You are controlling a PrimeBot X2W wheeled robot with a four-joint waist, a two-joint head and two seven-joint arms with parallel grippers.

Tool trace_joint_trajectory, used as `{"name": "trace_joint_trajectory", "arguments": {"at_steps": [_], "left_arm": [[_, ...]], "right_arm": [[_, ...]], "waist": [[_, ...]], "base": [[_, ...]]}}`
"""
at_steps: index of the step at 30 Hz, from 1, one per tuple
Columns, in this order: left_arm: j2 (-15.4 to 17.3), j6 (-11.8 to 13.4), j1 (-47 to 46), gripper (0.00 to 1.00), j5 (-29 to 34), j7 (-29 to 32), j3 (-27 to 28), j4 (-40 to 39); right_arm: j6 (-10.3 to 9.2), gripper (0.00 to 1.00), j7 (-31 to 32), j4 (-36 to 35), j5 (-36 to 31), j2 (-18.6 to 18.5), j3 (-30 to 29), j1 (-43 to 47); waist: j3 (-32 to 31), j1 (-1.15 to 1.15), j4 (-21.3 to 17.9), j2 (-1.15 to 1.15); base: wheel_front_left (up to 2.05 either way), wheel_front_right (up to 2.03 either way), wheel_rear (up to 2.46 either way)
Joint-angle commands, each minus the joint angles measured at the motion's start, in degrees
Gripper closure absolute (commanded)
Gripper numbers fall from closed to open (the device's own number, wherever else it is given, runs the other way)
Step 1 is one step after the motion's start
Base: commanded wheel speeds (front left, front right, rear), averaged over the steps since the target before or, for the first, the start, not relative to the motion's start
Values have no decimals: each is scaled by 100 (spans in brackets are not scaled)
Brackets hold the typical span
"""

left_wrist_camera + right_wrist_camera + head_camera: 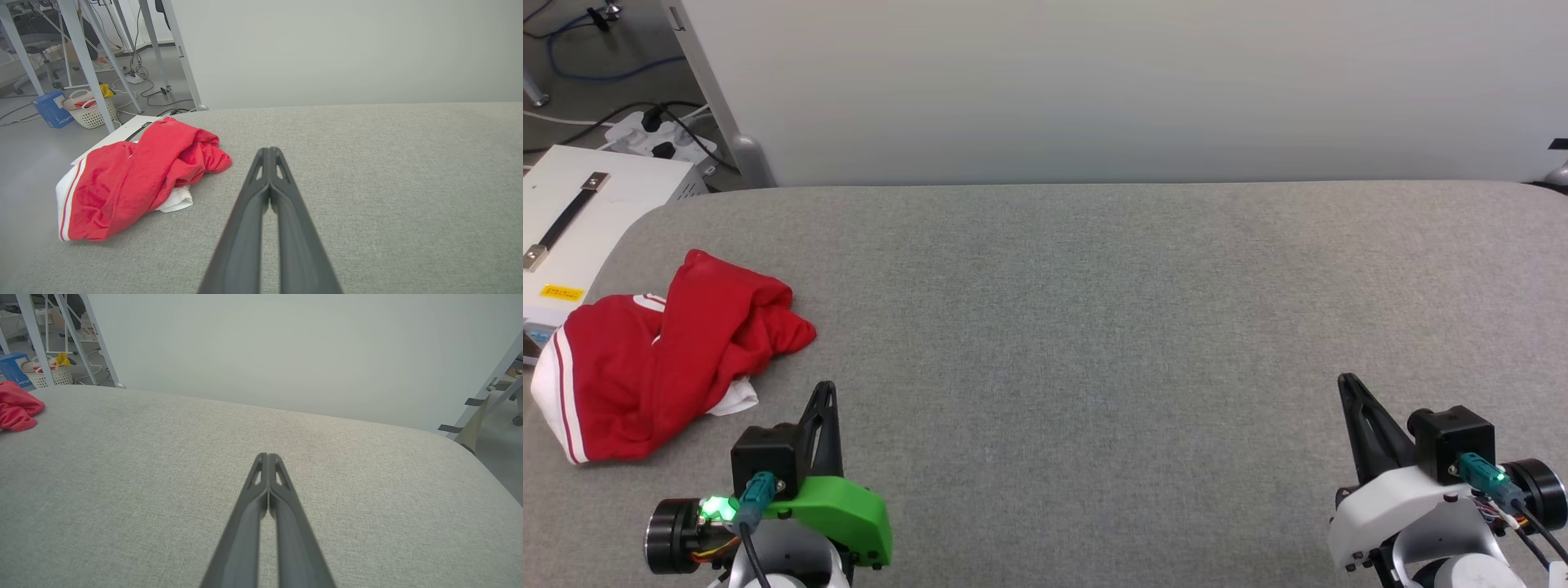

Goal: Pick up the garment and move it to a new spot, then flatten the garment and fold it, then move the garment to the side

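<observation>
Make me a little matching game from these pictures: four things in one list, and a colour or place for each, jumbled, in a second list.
Things:
1. garment
2. basket
3. box
4. case with a black handle

Descriptions:
A. blue, on the floor beside the basket
B. white, just off the left end of the table, with a yellow sticker
C. red with white trim, crumpled on the table's left end
D. white with holes, on the floor

Pairs: 1-C, 2-D, 3-A, 4-B.
</observation>
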Motion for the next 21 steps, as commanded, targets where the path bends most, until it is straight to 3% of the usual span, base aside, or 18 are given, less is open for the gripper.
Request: {"name": "trace_joint_trajectory", "arguments": {"at_steps": [1, 15, 16, 21], "left_arm": [[-27, -1, -99, 100, 49, -5, 2, -13], [-27, -1, -99, 100, 49, -5, 2, -13], [0, 0, 0, 0, 0, 0, 0, 0], [1, 11, 3, 0, -9, -16, -3, 0]], "right_arm": [[-5, 100, 16, -27, -55, -1, 2, -94], [-5, 100, 16, -27, -55, -1, 2, -94], [0, 0, 0, 0, 0, 0, 0, 0], [0, 0, -16, 2, 16, 0, -12, 1]], "waist": [[0, 0, 0, 0], [0, 0, 0, 0], [0, 0, 0, 0], [2, 0, 0, 0]], "base": [[0, 0, 0], [0, 0, 0], [0, 0, 0], [0, 0, 0]]}}
